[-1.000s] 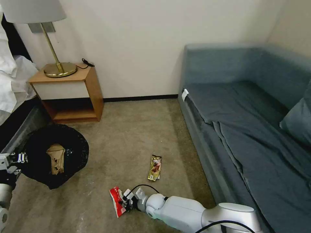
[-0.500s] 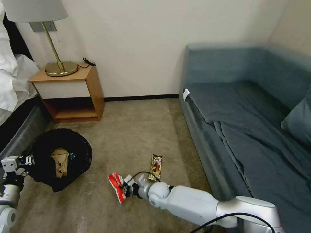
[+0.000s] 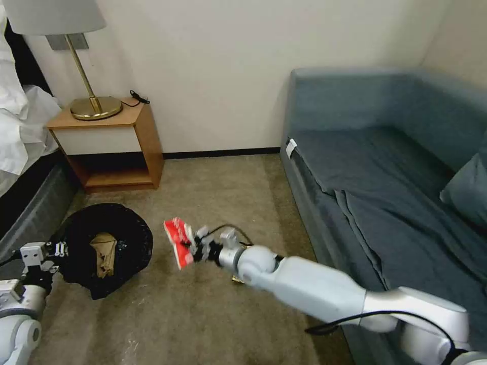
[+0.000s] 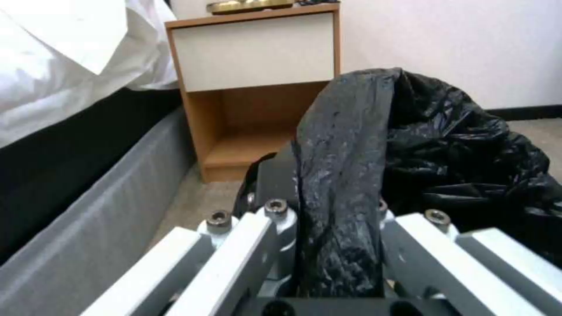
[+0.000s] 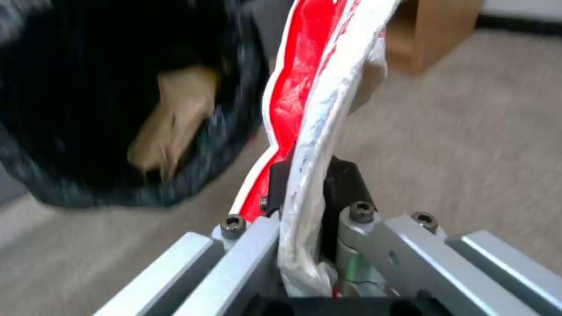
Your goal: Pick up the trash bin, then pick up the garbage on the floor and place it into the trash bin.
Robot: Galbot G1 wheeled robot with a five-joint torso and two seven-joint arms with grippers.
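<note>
1. Nearest, the left gripper [image 3: 57,249] sits low at the left edge of the head view, its jaws clamped on the black-bagged rim of the trash bin [image 3: 109,248]; the left wrist view shows a fold of that black bag [image 4: 340,210] pinched between its fingers [image 4: 275,193].
2. Inside the trash bin lies a tan paper bag [image 3: 104,253].
3. Right of the bin, the right gripper [image 3: 195,247] reaches out above the carpet [image 3: 213,197], its jaws closed on the red wrapper [image 3: 178,241], which hangs in the air near the bin's rim but apart from it; the right wrist view shows the wrapper [image 5: 304,101] squeezed between its fingers [image 5: 345,184].
4. Behind the right arm, a snack wrapper [image 3: 236,278] peeks out on the carpet.
5. Farther back stand a wooden nightstand [image 3: 114,147] with a brass lamp [image 3: 94,104] at left, and a blue sofa [image 3: 395,172] at right.
</note>
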